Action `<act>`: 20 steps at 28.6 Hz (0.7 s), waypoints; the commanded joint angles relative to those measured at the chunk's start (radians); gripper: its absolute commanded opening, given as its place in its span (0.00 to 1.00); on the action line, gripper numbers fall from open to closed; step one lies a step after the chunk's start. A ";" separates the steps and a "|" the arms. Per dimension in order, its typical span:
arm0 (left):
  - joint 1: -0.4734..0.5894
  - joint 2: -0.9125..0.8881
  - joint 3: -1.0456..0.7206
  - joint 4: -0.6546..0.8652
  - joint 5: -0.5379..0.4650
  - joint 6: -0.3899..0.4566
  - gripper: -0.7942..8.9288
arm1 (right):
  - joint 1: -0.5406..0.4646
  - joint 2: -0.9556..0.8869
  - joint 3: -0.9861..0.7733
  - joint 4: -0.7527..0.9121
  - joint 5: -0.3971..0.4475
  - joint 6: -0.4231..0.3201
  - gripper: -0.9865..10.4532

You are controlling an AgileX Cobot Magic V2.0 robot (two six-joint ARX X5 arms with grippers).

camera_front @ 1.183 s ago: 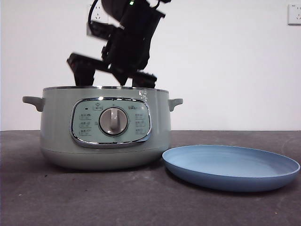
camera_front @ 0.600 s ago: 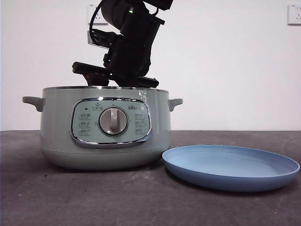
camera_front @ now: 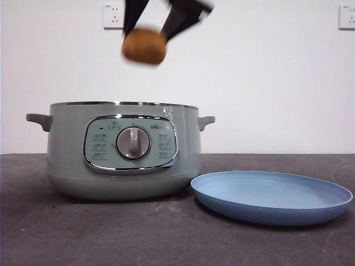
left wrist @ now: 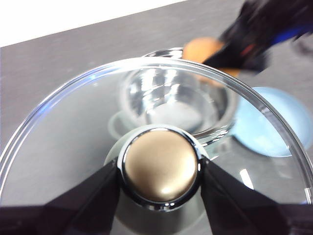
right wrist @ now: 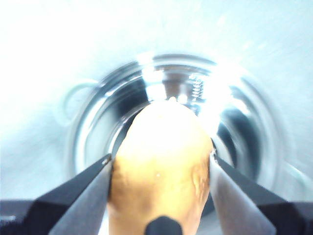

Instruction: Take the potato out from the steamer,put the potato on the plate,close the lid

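Observation:
High above the open sage-green steamer [camera_front: 123, 149], the golden-brown potato [camera_front: 144, 47] hangs with my right gripper [camera_front: 147, 34] shut on it. In the right wrist view the potato [right wrist: 161, 171] fills the gap between the jaws of the right gripper [right wrist: 161, 157], and the steamer's shiny bowl [right wrist: 98, 122] lies below. My left gripper [left wrist: 160, 167] is shut on the knob [left wrist: 160, 174] of the clear glass lid [left wrist: 63, 127], held up off the pot. Through the glass I see the steamer [left wrist: 171, 105], the potato [left wrist: 203, 49] and the plate [left wrist: 266, 129]. The light-blue plate [camera_front: 272, 197] lies right of the steamer.
The dark table [camera_front: 111, 233] runs to a white wall with outlets [camera_front: 113, 15] at the top left and top right. My left gripper and the lid are out of the front view.
The right gripper was down at the steamer's rim; it has risen quickly to the top of the front view with the potato in its jaws. Steamer and plate have not moved.

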State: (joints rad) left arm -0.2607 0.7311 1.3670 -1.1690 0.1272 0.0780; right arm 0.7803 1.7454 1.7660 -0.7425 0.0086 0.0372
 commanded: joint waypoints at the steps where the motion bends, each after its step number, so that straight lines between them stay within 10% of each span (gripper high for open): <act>1: 0.003 -0.008 0.014 0.066 0.011 -0.003 0.07 | -0.012 -0.070 -0.007 -0.114 0.043 -0.014 0.07; 8: 0.003 -0.007 0.014 0.103 0.044 -0.003 0.07 | -0.085 -0.254 -0.113 -0.316 0.105 -0.027 0.07; 20: 0.003 0.021 0.014 0.105 0.065 0.000 0.07 | -0.164 -0.427 -0.707 0.034 0.060 0.024 0.07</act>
State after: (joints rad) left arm -0.2607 0.7570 1.3670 -1.1137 0.1856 0.0780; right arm 0.6189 1.3132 1.0988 -0.7303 0.0780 0.0452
